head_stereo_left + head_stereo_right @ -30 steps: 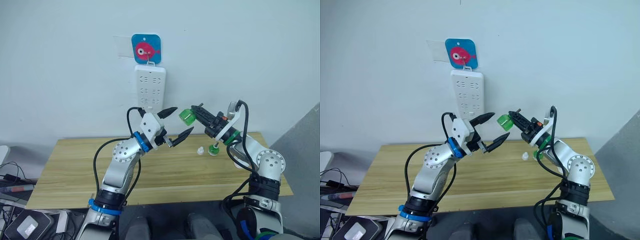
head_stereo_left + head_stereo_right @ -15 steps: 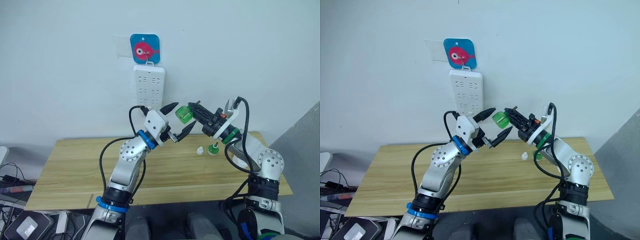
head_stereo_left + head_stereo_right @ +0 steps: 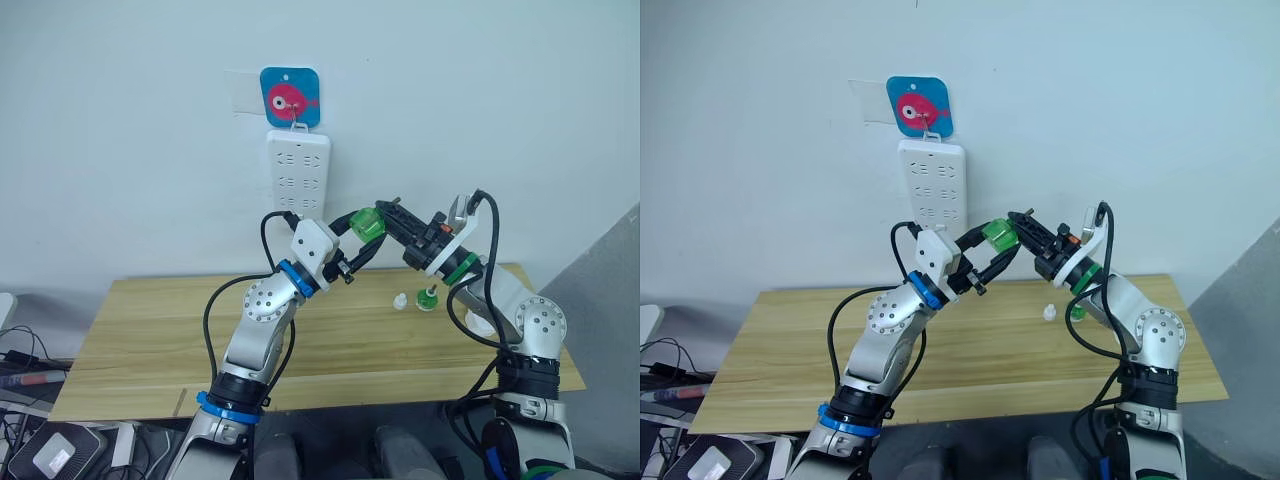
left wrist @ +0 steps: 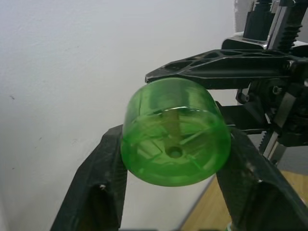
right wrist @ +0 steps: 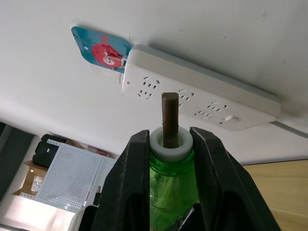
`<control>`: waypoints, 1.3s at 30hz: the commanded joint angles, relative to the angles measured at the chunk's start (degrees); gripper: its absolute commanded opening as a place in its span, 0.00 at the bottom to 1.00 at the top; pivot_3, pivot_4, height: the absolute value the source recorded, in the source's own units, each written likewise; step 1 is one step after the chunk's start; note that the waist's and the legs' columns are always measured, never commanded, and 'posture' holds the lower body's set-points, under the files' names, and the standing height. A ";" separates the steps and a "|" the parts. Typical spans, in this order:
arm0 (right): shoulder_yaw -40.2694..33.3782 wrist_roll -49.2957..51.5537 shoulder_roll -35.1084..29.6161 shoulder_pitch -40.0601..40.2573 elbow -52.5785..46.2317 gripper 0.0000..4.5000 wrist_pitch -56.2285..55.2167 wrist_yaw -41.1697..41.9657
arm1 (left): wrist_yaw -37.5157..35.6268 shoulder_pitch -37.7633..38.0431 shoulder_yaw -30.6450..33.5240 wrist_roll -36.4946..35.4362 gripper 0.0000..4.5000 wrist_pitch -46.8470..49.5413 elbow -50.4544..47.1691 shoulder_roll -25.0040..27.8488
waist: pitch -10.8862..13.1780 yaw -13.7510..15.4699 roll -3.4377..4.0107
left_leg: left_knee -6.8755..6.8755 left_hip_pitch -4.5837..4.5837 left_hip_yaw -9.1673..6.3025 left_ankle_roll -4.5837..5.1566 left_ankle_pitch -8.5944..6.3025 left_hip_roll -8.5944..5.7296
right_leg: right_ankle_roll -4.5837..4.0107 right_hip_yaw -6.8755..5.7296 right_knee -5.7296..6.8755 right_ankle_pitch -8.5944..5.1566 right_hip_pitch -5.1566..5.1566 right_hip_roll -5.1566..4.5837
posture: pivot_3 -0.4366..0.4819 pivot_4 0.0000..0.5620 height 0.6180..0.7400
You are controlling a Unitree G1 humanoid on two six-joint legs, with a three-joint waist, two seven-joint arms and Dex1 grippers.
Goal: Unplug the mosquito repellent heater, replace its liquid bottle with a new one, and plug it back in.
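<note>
between both grippers, translucent green bottle (image 4: 174,132) with dark wick (image 5: 169,119).

Both head eyes face forward over the desk (image 3: 150,340) toward the wall; each wrist camera sits close behind the bottle (image 4: 174,132).

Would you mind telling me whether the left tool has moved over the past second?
Yes. Against the wall power strip, the left tool has moved level toward the right tool and closed around the green bottle.
</note>
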 commanded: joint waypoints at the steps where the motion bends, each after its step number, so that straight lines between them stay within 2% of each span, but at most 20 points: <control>1: 0.62 1.37 -0.62 0.07 -3.10 0.19 -1.17 0.16 | 0.42 -1.25 -0.17 -0.53 0.49 -0.69 -1.73 -0.49 | 0.00 0.01 0.00 | -0.01 -0.01 0.00 0.00 0.00 0.00 | 0.00 0.00 -0.03 0.00 0.00 0.00 | 0.44 0.17 1.00; 17: 2.99 -0.33 -2.07 0.69 -3.26 0.19 -3.13 1.60 | 1.02 -1.69 -0.54 -0.11 0.49 -0.53 -1.77 -0.53 | -0.01 0.03 0.01 | -0.03 -0.09 0.00 0.01 0.00 0.02 | 0.00 -0.01 -0.20 0.00 0.00 0.00 | 0.44 0.16 1.00; 22: 3.44 -0.64 -2.89 0.75 -2.80 0.54 -3.39 2.42 | 0.90 -1.84 -0.32 -0.38 0.49 -0.37 -1.67 -0.36 | -0.01 0.04 0.01 | -0.03 -0.09 0.00 0.01 0.00 0.01 | 0.00 -0.01 -0.21 0.00 0.00 0.00 | 0.44 0.17 1.00; 24: 3.57 -0.91 -3.37 0.76 -2.66 0.71 -3.25 2.86 | 0.77 -1.87 -0.21 -0.55 0.49 -0.33 -1.57 -0.23 | -0.01 0.03 0.01 | -0.03 -0.08 0.00 0.01 0.00 0.02 | 0.00 0.00 -0.21 0.00 0.00 0.00 | 0.43 0.17 1.00; 26: 4.47 -3.00 -5.72 1.19 -2.97 0.88 -1.87 4.35 | -0.08 -1.92 0.05 -1.92 0.49 1.16 -2.03 0.01 | -0.01 0.07 0.01 | -0.04 -0.09 0.00 0.01 0.00 0.02 | 0.00 -0.01 -0.22 0.00 0.00 0.00 | 0.43 0.17 1.00; 28: 5.10 -4.14 -7.56 1.66 -3.37 1.00 -0.84 5.66 | -1.09 -1.97 0.37 -3.54 0.49 3.16 -2.74 0.26 | -0.01 0.08 0.01 | -0.04 -0.10 0.00 0.01 0.00 0.01 | 0.00 -0.01 -0.25 0.00 0.01 0.00 | 0.43 0.17 1.00; 30: 5.05 -4.09 -9.59 2.22 -3.85 1.00 0.35 6.66 | -3.09 -2.10 0.69 -6.32 0.49 6.64 -3.83 1.14 | -0.01 0.08 0.01 | -0.04 -0.11 0.00 0.01 -0.01 0.01 | 0.00 -0.02 -0.25 0.00 0.00 0.00 | 0.43 0.18 1.00; 36: 6.79 -12.12 -26.02 4.64 -6.68 1.00 7.29 19.31 | -14.15 -3.15 5.34 -23.99 0.49 28.57 -6.46 9.45 | 0.02 -0.04 0.05 | -0.05 -0.17 -0.05 0.02 -0.01 0.04 | 0.01 -0.08 -0.36 -0.01 -0.01 0.01 | 0.41 0.19 1.00; 39: 7.04 -17.34 -32.74 5.06 -6.06 1.00 7.93 26.27 | -19.30 -4.25 7.25 -29.94 0.49 36.80 -5.34 14.14 | 0.02 -0.19 0.05 | -0.06 -0.15 -0.03 0.03 -0.02 0.05 | 0.22 -0.05 -0.39 -0.13 -0.01 0.04 | 0.39 0.19 1.00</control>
